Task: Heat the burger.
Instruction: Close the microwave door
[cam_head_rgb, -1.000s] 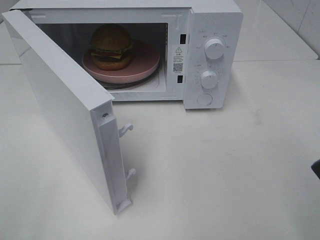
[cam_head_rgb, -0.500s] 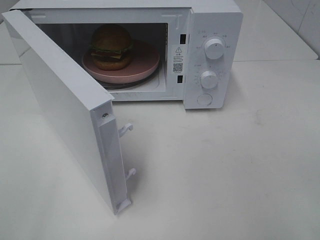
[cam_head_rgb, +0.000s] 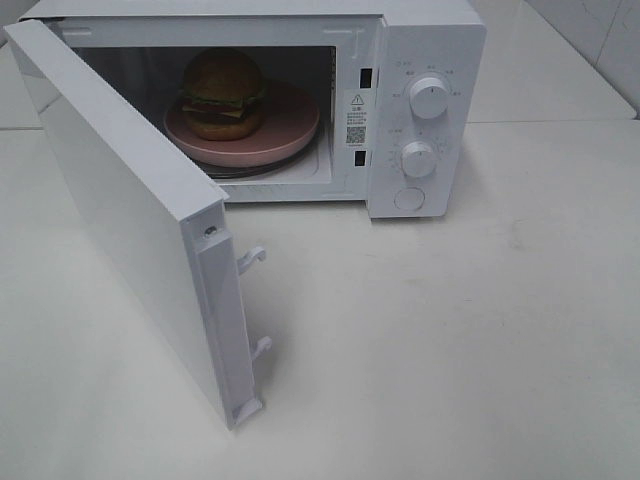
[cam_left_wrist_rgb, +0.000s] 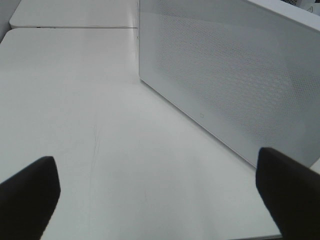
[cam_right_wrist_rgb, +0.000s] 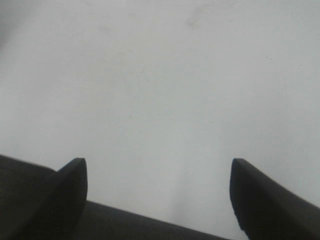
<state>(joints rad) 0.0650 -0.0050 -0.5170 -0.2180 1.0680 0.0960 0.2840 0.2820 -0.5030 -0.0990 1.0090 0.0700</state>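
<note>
Right arm gone from overhead view; burger (cam_head_rgb: 222, 92) on plate (cam_head_rgb: 291, 126) inside microwave (cam_head_rgb: 432, 40); both jaws apart.

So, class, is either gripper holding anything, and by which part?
Nothing is held. The left gripper and right gripper are open and empty; the burger sits on the plate.

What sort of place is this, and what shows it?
Probably a mock kitchen counter: a white boxy microwave oven, door open, holds a golden-brown domed burger on a flat pink round plate.
</note>
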